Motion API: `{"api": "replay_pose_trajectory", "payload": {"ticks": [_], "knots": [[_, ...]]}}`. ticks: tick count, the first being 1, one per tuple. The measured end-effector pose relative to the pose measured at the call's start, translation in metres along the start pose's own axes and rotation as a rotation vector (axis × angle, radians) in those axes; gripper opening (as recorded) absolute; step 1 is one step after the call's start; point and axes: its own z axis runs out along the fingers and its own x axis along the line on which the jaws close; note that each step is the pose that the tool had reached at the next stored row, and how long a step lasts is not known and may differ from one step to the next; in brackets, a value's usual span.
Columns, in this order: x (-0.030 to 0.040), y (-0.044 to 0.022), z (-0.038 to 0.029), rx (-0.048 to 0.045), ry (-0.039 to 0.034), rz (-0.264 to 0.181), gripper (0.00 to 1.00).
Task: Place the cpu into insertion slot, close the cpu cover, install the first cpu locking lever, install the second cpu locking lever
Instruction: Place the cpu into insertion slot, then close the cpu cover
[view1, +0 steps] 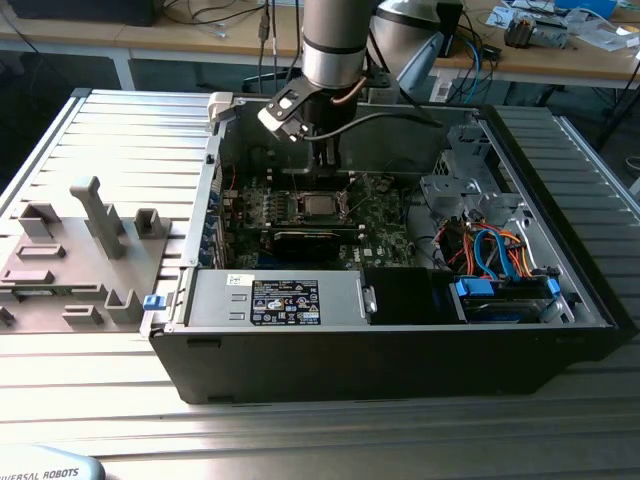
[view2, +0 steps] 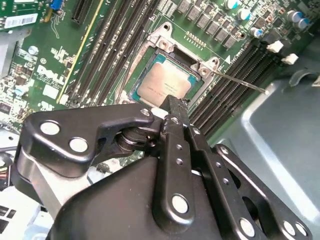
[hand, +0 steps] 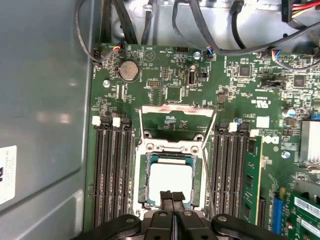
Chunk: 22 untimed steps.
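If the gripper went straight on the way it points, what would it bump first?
Most likely the cpu, near its edge, lying in the insertion slot just beyond the gripper; the gap is unclear.

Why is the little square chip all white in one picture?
In the first wrist view, light glares off the cpu, washing its top white; in the second wrist view it looks even grey-tan, no glare; in the exterior view it sits dim inside the computer case.

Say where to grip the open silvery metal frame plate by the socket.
Probably the middle of the free bar of the thin square silvery metal frame plate, pinched across its thickness from above: it stands tilted open, and its large cut-out leaves only rim to hold.
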Motion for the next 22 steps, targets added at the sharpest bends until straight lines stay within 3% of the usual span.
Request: {"api": "replay_pose_trajectory", "payload": {"ticks": [11,22], "knots": [[0.0003,0.0002,-0.031,0.0,0.0,0.0,0.11],[0.0003,0.0002,-0.0324,0.0,0.0,0.0,0.11]]}}
